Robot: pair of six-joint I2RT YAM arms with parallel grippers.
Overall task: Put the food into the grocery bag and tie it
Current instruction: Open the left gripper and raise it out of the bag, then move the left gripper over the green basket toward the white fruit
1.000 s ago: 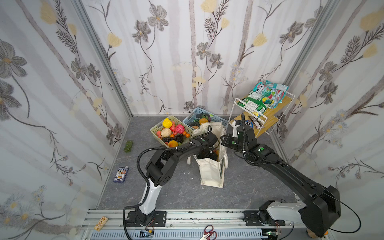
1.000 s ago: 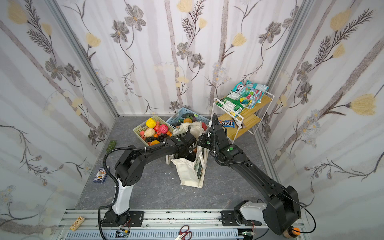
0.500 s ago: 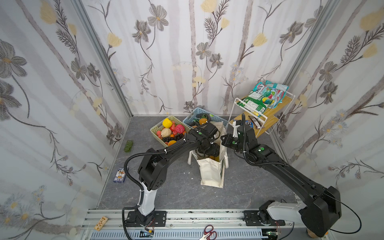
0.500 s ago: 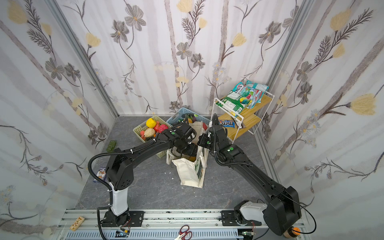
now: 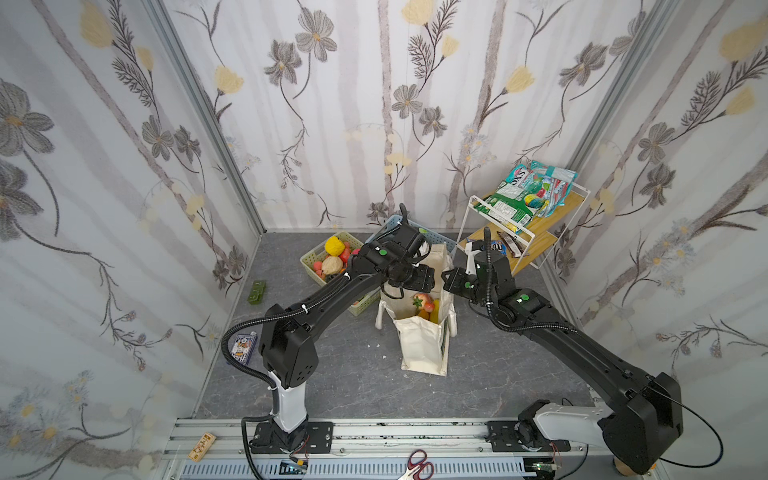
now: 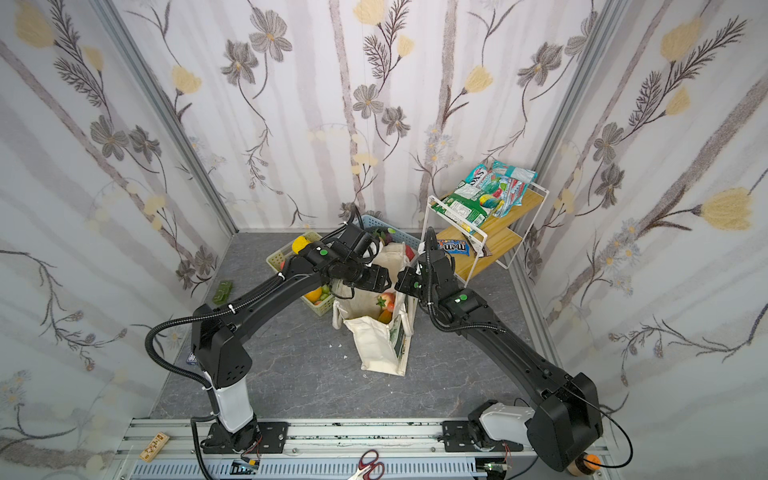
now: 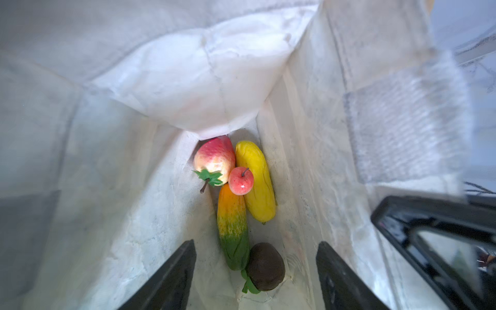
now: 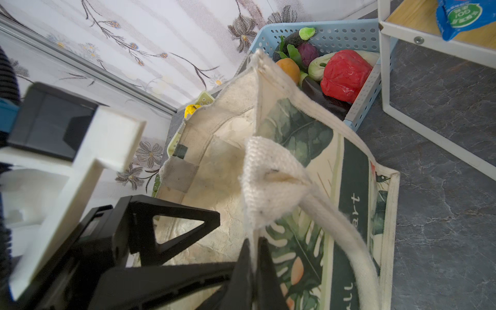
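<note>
The left tool (image 7: 255, 243) hangs spread and empty just inside the grocery bag (image 5: 419, 345), which stands on the desk (image 5: 353, 382). The right tool (image 8: 253, 249) is clenched on the bag's rim beside a rope handle (image 8: 346, 236). A mango (image 7: 255, 182), a small apple (image 7: 241, 180) and three more fruits lie at the bottom. With the green basket (image 5: 307, 258) and blue basket (image 8: 349, 35) both stocked, packing looks partway done. Tying has not begun.

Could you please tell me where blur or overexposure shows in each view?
Left wrist view: the red apple deep in the grocery bag is sharp, the near bag wall blurred, the upper fold washed out. Right wrist view: the bag's leaf print is crisp, the white bracket up close out of focus. Both top views: evenly lit and sharp, no strong glare.
</note>
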